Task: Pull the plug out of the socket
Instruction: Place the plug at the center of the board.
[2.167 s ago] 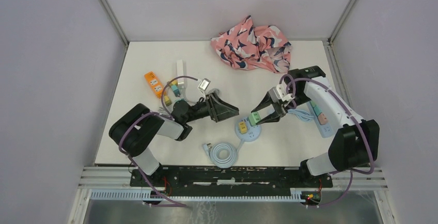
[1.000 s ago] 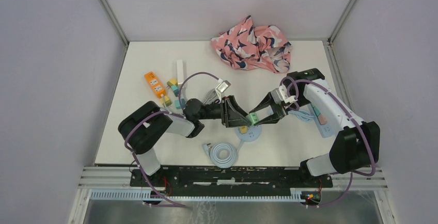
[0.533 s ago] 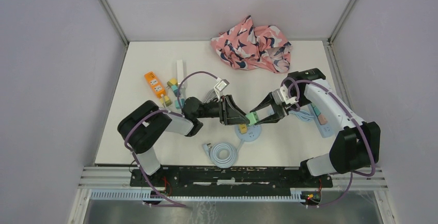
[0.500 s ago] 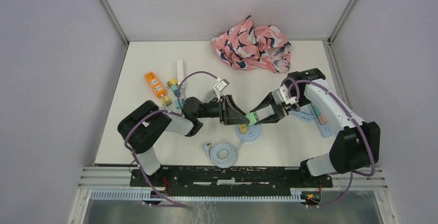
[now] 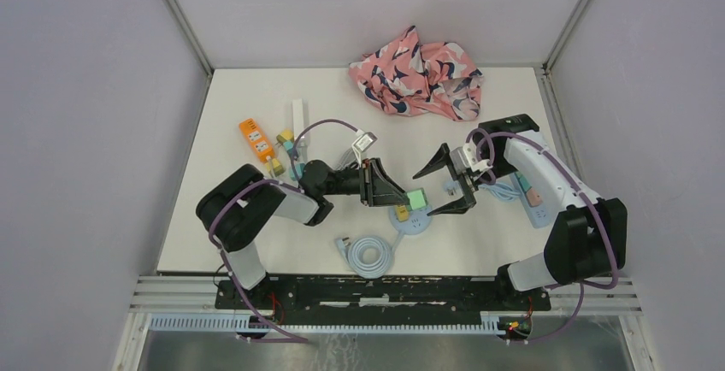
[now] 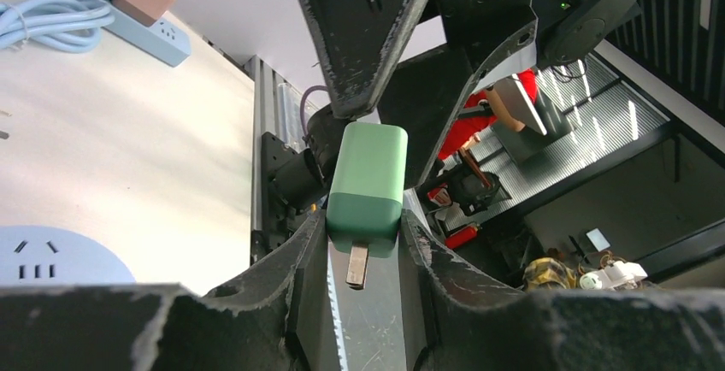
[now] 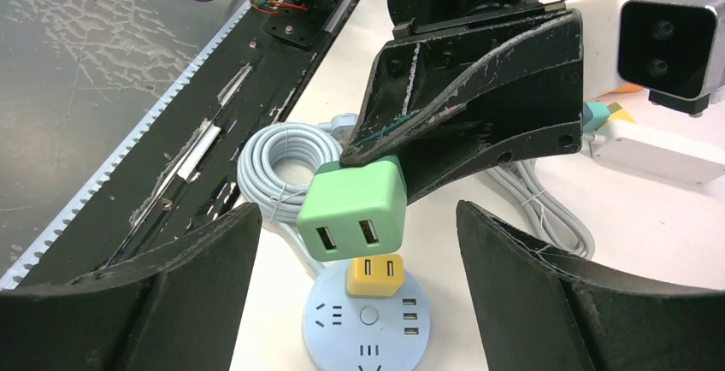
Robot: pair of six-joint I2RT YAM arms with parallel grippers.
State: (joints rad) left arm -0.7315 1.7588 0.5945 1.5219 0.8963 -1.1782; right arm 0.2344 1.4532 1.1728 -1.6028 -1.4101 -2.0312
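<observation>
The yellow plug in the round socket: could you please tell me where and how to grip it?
Probably pinch its flat opposite sides from straight above: the yellow plug stands upright, proud of the round socket. The green plug in the left gripper hangs near it, so clear that first.

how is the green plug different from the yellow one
The green plug is about the same size as the yellow plug. The green plug is out of the round blue socket, clamped in the left gripper above it with a prong bare; the yellow plug sits plugged into that socket. The green plug is tilted, the yellow one squarely seated. Both are blocky adapters with two slots on one face.
</observation>
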